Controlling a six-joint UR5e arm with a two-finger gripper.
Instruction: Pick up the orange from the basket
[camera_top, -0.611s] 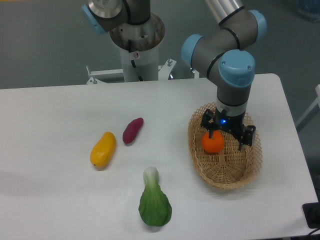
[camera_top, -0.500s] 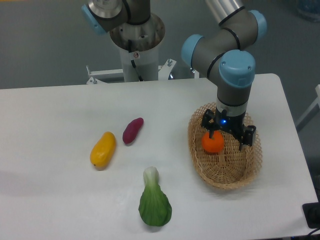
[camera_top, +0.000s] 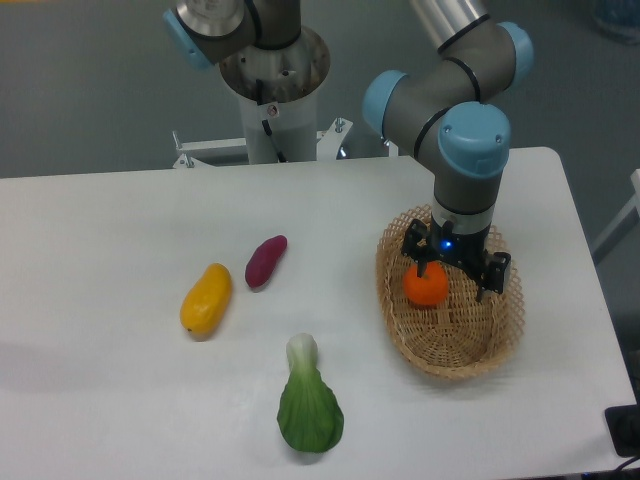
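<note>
A white surface (camera_top: 120, 210) with a rounded far-right corner fills most of the view, lit evenly from above so that shadows on it are soft and faint. Behind it lies a dull grey-green floor (camera_top: 90, 90), plain and unmarked. A white metal bracket (camera_top: 205, 152) with bolts sits at the surface's far edge. At the right edge a pale slanted bar (camera_top: 615, 230) shows beside the surface, and a dark object (camera_top: 625, 430) sits at the lower right corner, too cropped to identify.
</note>
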